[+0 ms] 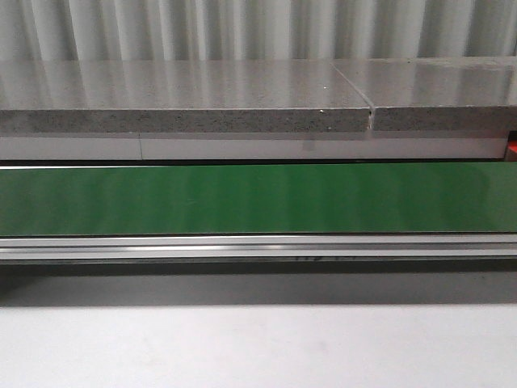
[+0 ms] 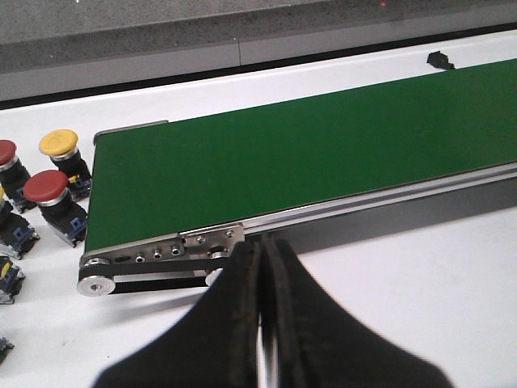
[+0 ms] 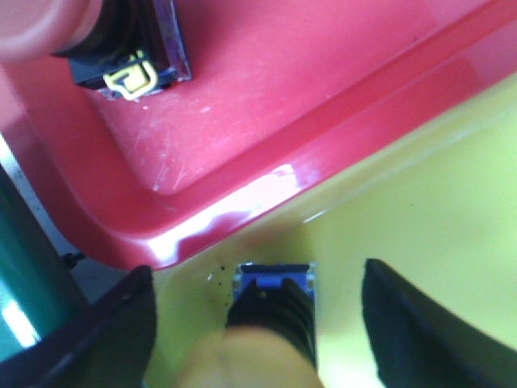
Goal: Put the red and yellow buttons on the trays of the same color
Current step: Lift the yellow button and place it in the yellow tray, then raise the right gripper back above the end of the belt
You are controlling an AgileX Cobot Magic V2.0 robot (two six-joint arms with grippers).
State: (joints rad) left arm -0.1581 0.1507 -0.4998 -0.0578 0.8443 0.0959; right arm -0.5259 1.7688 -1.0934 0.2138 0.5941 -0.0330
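Yellow button (image 3: 271,323) between spread right end effector (image 3: 258,323); left end effector (image 2: 262,323) pressed together.

Behind a grey speckled ledge (image 1: 186,109) (seamed into 2 slabs) hangs a pale curtain (image 1: 242,28).

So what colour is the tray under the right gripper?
Yellow tray, clearest in the right wrist view.

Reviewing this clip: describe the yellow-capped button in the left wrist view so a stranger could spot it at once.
Find the green conveyor belt and follow it to the end with the exposed roller. On the white table just past that end stands a cluster of push buttons; the yellow button is nearest the belt's far corner. The two nearest neighbours have red caps.
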